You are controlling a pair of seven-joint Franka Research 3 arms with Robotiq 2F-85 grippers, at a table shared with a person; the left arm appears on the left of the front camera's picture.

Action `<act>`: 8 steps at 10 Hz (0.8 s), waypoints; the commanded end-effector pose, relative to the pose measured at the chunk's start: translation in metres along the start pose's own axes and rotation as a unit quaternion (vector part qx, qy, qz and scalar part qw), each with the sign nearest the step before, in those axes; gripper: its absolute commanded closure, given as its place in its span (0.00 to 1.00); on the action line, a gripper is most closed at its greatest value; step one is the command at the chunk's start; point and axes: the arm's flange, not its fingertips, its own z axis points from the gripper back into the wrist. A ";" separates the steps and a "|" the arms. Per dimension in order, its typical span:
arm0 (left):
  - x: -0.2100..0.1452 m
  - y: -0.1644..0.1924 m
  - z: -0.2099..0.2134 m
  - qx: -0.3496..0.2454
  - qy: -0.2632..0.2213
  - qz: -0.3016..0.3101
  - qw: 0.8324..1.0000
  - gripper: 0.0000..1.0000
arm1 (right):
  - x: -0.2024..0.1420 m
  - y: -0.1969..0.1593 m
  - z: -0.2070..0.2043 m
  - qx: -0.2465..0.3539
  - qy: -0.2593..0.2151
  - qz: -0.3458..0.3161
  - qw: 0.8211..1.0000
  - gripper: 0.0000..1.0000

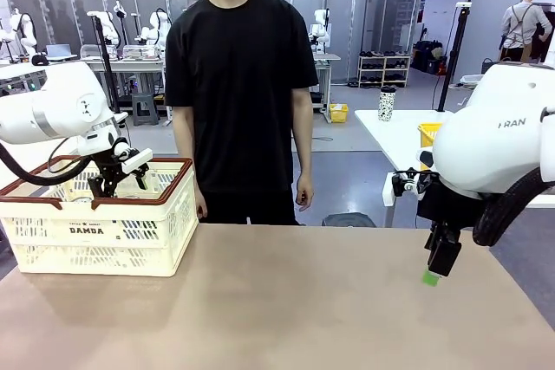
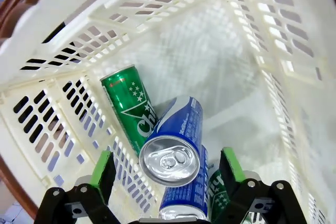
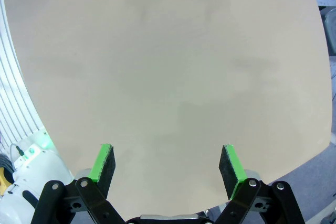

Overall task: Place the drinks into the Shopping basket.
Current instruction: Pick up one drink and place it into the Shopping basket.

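The Shopping basket (image 1: 170,214) stands at the table's left, cream lattice with a reddish-brown rim. My left gripper (image 1: 110,181) hangs over it, pointing down inside, open. In the left wrist view its green-padded fingers (image 2: 103,167) stand wide apart with a gap on each side of a blue can (image 2: 176,142), whose silver top faces the camera. Against the basket's wall (image 2: 157,19) leans a green can (image 2: 128,108). Another blue can (image 2: 184,200) and a further green can (image 2: 218,192) lie underneath. My right gripper (image 1: 440,264) is open over bare tabletop (image 3: 168,66) at the right.
A person (image 1: 240,84) stands at the far side of the table, behind its middle, hands hanging at the sides. The brown tabletop (image 1: 303,301) stretches from the basket to my right arm. A white table with a yellow bin (image 1: 428,134) stands behind on the right.
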 end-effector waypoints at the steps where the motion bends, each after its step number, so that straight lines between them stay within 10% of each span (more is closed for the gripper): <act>1: 0.010 -0.011 0.013 0.014 -0.012 -0.009 1.000 0.00 | -0.001 0.000 0.000 0.000 0.003 -0.001 1.000 0.00; 8: 0.020 0.001 0.058 0.034 0.013 -0.009 0.999 0.00 | -0.001 0.000 0.000 0.000 0.003 -0.001 1.000 0.00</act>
